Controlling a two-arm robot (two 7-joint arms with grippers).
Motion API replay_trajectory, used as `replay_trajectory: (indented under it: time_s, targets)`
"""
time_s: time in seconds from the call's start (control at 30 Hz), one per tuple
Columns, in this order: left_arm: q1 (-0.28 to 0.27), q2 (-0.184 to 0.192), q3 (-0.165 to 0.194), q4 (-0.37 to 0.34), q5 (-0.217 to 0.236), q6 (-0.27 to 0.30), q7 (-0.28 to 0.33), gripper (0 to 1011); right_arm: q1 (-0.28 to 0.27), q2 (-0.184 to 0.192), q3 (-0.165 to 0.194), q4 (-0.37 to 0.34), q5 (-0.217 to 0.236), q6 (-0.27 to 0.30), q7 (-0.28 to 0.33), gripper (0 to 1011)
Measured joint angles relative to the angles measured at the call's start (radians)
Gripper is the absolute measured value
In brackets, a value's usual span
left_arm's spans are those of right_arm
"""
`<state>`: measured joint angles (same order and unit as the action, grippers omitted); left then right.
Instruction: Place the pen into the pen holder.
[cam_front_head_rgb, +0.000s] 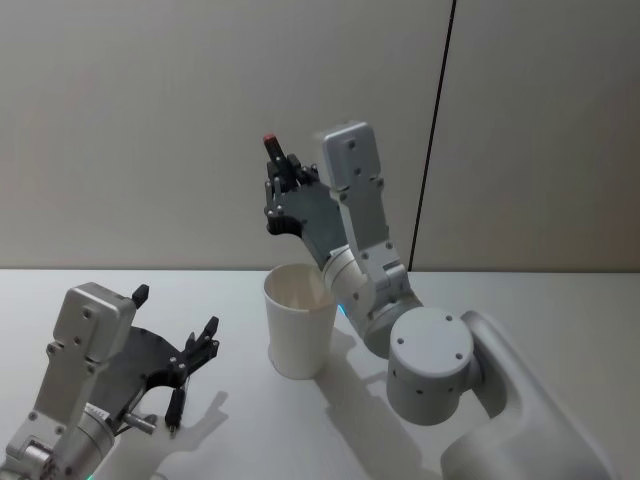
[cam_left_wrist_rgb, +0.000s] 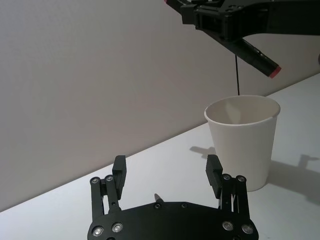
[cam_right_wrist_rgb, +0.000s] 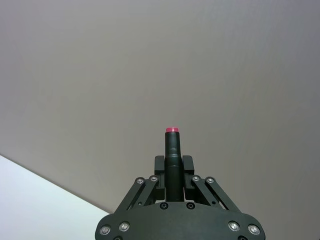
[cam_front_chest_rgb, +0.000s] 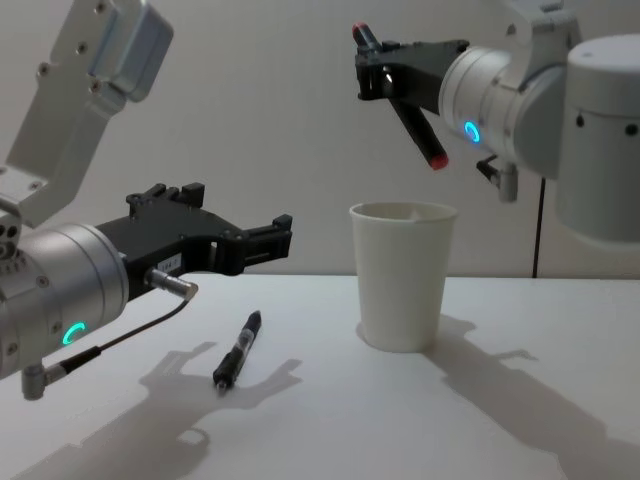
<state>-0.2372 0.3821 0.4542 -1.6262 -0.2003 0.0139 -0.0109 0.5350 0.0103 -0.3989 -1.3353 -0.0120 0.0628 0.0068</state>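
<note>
One pen (cam_front_chest_rgb: 422, 138) gripped in right hand (cam_front_head_rgb: 285, 172), seemingly above cup (cam_front_chest_rgb: 402, 270), left hand (cam_left_wrist_rgb: 166, 167) wide

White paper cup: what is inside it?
The white paper cup shows a bare inner wall, with nothing sticking out above the rim. Its own front wall hides the bottom.

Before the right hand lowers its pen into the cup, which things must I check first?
1. Grip: right hand shut on the red-ended pen: ok.
2. Pen upright: not ok, it is tilted.
3. Pen's lower end over the mouth of the pen holder: cannot tell. The chest view suggests yes, but depth is unclear.
4. Pen holder upright, mouth free: ok.
5. Left hand open, low over the table, apart from the pen holder: ok.
6. Black pen lies on the table beside the pen holder, not blocking: ok.
</note>
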Motion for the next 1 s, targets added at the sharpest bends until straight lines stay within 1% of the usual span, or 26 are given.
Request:
replay_trajectory:
  time_s: [0.23,0.5,0.73,1.0]
  targets:
    - [0.000,0.000,0.000,0.000,0.000,0.000,0.000,1003,-0.003,-0.011,-0.001,0.035,-0.025,-0.034,-0.032,198]
    - [0.000,0.000,0.000,0.000,0.000,0.000,0.000,1004,-0.006,-0.032,0.003,0.079,-0.038,-0.077,-0.058,198]
    - [0.000,0.000,0.000,0.000,0.000,0.000,0.000,1003,-0.007,-0.048,0.008,0.112,-0.047,-0.096,-0.074,198]
    - [0.000,0.000,0.000,0.000,0.000,0.000,0.000,1003,-0.006,-0.059,0.016,0.140,-0.054,-0.103,-0.084,198]
